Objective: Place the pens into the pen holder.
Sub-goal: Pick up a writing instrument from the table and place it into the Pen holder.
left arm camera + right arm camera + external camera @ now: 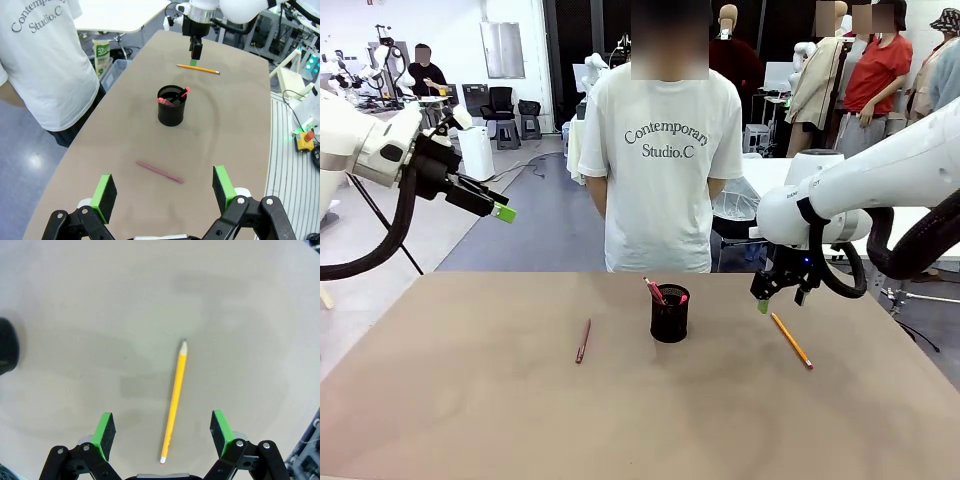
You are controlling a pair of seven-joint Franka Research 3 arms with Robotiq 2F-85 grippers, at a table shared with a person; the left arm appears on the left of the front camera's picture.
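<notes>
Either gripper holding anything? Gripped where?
Nothing held: left gripper open in the air, right gripper open over the yellow pencil, not closed on it.

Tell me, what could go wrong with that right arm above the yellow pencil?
1. The yellow pencil is thin and lies flat on the table, so the open right end effector might scrape the surface or nudge the pencil so that it rolls away.
2. The pen holder is narrow and already has a pen leaning in it, so the pencil could catch the rim or tip the holder over.
</notes>
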